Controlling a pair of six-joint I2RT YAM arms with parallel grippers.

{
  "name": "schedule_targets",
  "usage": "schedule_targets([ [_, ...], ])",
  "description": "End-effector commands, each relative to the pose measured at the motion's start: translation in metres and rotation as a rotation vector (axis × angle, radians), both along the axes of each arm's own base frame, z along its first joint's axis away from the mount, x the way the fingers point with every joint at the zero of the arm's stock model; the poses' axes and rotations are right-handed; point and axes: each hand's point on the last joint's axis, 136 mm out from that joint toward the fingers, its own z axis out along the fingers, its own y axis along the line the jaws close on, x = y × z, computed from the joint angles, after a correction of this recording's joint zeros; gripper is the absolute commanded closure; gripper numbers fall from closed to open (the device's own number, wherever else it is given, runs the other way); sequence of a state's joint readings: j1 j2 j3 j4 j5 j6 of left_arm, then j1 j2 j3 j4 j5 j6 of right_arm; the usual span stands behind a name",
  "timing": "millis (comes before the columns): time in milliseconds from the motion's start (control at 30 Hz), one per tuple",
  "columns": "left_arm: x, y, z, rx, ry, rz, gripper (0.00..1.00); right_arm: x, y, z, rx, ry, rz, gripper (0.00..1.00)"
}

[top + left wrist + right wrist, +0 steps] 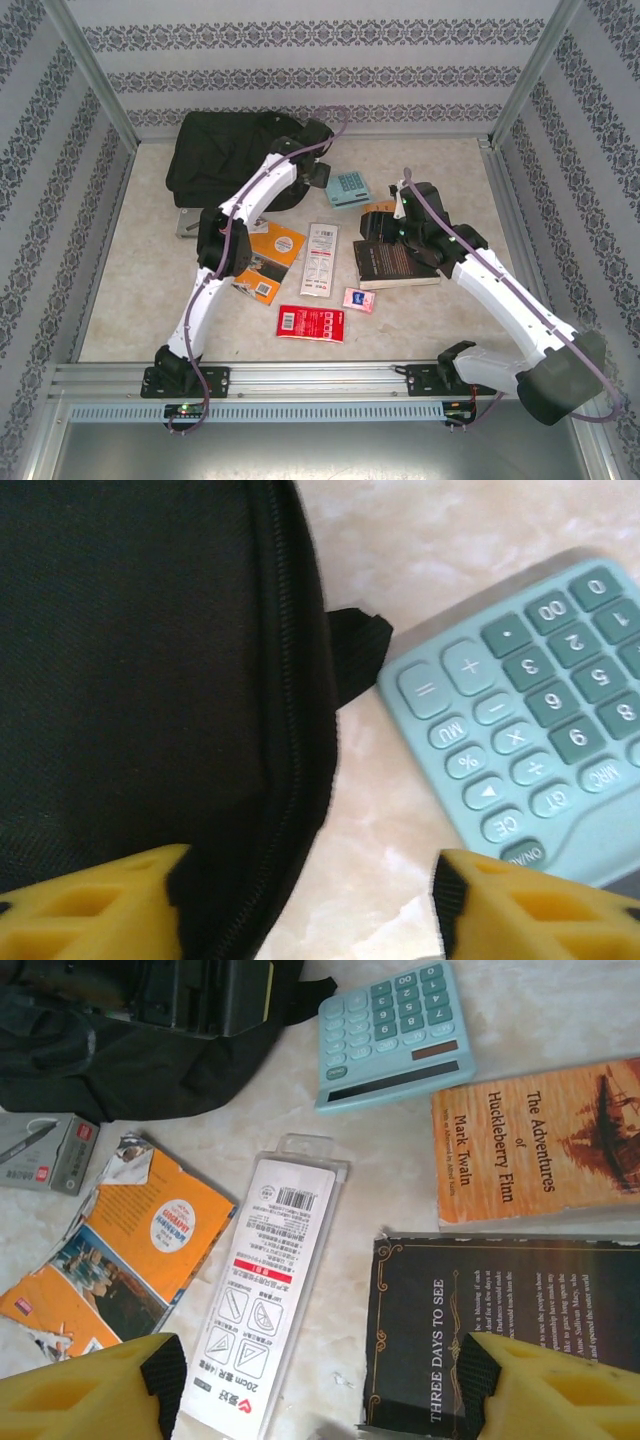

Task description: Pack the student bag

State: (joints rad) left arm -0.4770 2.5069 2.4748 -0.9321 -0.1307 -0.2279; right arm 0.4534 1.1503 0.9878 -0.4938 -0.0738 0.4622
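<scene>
The student bag [235,155], a big black backpack, lies at the back left of the table. My left gripper [321,173] is at its right edge. In the left wrist view the bag [130,680] has its zippered edge between the open yellow fingers of the left gripper [310,910]; one finger is over the fabric, the other over the table near a mint calculator [530,720]. My right gripper [320,1380] hangs open and holds nothing. One fingertip is over a dark-covered book [520,1330], the other beside a white ruler pack [270,1280].
An orange Huckleberry Finn book [540,1145], a torn orange geography book [130,1250] and a grey pen box [45,1150] lie around. Nearer the front are a red pack [311,323] and a small pink item [359,299]. Patterned walls enclose the table on three sides.
</scene>
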Motion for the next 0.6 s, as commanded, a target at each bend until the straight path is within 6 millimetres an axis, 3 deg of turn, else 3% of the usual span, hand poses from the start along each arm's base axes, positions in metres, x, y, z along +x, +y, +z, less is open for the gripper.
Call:
schedule_targets([
  [0, 0.006, 0.014, 0.0, 0.095, -0.021, -0.009, 0.48, -0.003, 0.0, -0.001, 0.017, -0.002, 0.011, 0.35],
  [133, 0.009, 0.021, 0.003, 0.17, -0.043, -0.035, 0.7, -0.006, 0.001, 0.001, 0.022, -0.01, 0.026, 0.48],
  [267, 0.013, 0.026, 0.034, 0.194, -0.114, -0.048, 0.98, -0.009, 0.003, 0.002, 0.032, -0.016, 0.036, 0.6],
  [333, 0.014, 0.022, 0.056, 0.172, -0.159, -0.065, 1.0, -0.011, 0.005, 0.005, 0.041, -0.022, 0.047, 0.62],
  [467, 0.006, -0.004, 0.102, 0.046, -0.233, -0.219, 1.0, -0.017, 0.006, 0.011, 0.051, -0.039, 0.056, 0.63],
  [567, 0.003, -0.003, 0.14, 0.038, -0.312, -0.253, 1.0, -0.024, 0.005, 0.015, 0.051, -0.048, 0.063, 0.63],
])
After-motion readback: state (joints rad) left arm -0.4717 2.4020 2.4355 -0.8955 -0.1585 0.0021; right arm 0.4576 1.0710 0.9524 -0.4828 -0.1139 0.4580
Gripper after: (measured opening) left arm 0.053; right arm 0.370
